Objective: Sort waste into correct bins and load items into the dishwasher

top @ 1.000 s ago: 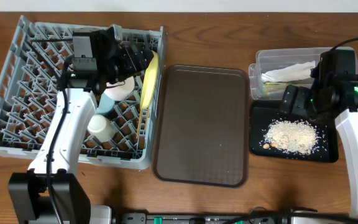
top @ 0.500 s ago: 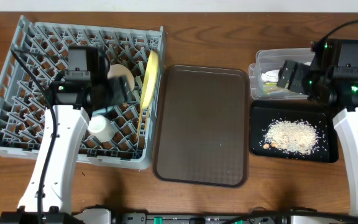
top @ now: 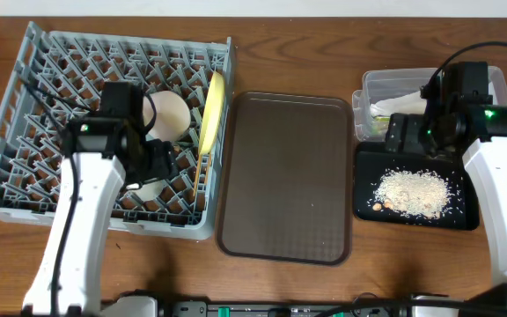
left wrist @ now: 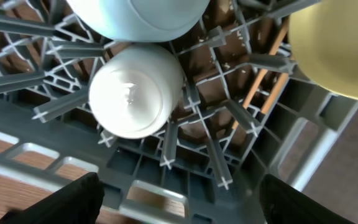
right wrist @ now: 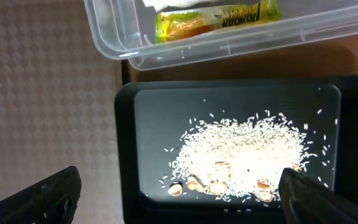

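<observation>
The grey dish rack (top: 25, 106) holds the upright yellow plate (top: 211, 110) and the white bowl (top: 170, 114). My left gripper (top: 158, 164) hangs open and empty over the rack's front part. In the left wrist view the gripper (left wrist: 179, 208) is above the cream cup (left wrist: 135, 96), with the light blue bowl (left wrist: 135, 15), the chopsticks (left wrist: 260, 81) and the plate (left wrist: 340, 50) beyond. My right gripper (top: 403, 139) is open and empty (right wrist: 179, 202) over the black tray (right wrist: 129, 155) of rice crumbs (right wrist: 247, 155). The clear tub (top: 491, 84) holds the napkin (top: 407, 101) and the green-yellow wrapper (right wrist: 216, 15).
The large brown serving tray (top: 284, 176) lies between the rack and the two bins and shows at the left of the right wrist view (right wrist: 42, 93). Brown wooden table (top: 297, 53) surrounds everything.
My left arm has drawn back toward the rack's front, uncovering the white bowl. My right gripper went over the clear tub and has come back to the black tray's far edge.
</observation>
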`<action>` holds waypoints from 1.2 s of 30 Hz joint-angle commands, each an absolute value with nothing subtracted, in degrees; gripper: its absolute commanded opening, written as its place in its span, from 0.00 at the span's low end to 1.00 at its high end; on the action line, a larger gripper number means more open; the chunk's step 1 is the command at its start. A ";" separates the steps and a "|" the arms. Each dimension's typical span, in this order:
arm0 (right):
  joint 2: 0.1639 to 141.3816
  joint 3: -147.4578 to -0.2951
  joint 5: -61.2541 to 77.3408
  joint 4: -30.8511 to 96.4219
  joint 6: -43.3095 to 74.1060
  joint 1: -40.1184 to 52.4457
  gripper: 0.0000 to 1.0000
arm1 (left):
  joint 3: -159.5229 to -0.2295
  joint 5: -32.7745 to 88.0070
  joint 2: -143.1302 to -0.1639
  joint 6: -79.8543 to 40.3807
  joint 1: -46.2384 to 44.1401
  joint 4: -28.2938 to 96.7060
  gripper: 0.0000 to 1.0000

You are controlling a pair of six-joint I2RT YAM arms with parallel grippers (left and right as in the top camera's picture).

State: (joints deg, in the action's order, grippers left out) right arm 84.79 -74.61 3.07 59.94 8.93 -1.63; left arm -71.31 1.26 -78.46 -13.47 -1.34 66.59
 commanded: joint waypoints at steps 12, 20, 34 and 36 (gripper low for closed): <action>44.47 -49.41 -2.15 46.04 7.86 3.29 0.99 | -52.42 3.64 -34.26 -5.19 -3.09 54.96 0.84; 33.85 -48.64 -2.09 54.52 7.88 3.31 0.99 | -51.59 3.62 -23.64 -5.17 -3.09 55.70 0.85; 33.69 -48.64 -2.09 67.46 7.86 3.31 0.99 | -51.59 3.62 -23.46 -5.17 -3.09 56.93 0.85; 33.32 -48.62 -2.09 67.55 7.88 3.55 0.99 | -51.59 3.62 -23.46 -5.17 -3.09 56.93 0.85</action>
